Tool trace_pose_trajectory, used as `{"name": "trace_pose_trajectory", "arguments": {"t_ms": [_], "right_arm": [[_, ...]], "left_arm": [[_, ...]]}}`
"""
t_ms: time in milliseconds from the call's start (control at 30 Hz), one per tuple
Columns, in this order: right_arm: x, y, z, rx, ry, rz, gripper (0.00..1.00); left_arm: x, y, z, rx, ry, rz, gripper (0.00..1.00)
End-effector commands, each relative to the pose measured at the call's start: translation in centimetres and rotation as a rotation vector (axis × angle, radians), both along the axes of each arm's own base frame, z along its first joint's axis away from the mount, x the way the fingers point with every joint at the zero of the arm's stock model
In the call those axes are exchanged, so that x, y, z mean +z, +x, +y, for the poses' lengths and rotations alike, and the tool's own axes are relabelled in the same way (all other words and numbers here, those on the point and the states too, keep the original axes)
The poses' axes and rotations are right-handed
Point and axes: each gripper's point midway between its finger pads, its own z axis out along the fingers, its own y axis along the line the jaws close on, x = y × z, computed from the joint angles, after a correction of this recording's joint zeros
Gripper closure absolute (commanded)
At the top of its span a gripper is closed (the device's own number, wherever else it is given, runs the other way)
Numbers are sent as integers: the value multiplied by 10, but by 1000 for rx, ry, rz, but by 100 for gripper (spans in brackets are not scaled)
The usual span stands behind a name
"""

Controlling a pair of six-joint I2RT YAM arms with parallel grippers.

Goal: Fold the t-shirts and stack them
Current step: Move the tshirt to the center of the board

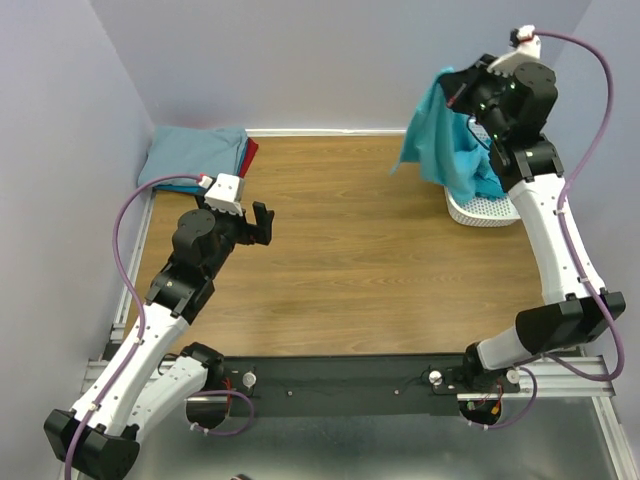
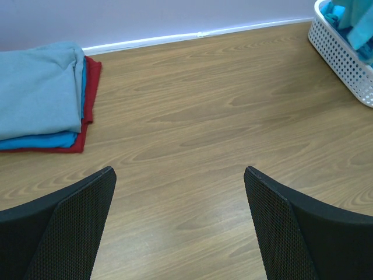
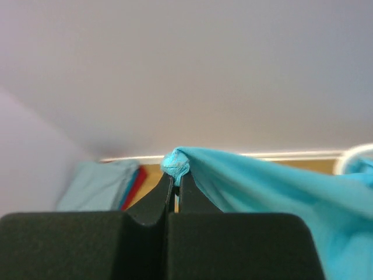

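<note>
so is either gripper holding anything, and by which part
Right gripper pinches a small bunched fold of the turquoise t-shirt; left gripper is open, holding nothing.

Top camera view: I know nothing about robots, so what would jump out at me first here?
The bright turquoise t-shirt hanging in the air at the far right, pinched in the right tool over a white basket. Next, the neat stack of folded t-shirts in the far left corner, grey-blue on top with blue and red beneath. The left tool hangs open and empty over the wooden table.
</note>
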Motion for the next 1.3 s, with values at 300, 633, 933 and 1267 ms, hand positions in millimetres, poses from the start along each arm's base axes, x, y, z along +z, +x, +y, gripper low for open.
{"name": "trace_pose_trajectory", "arguments": {"t_ms": [300,633,933,1267], "right_arm": [[158,-115,199,704,92,-339,100],[170,-123,204,694,85,-383,100],[-6,-54,101,-6,-44,2,99],[-162,-104,-9,-465,-139,242,22]], "left_arm": [[-7,5,6,38,7,11,2],[-9,7,12,72,21,12,2],[-9,7,20,108,34,8,2],[-22,13,10,65,47,43,2]]}}
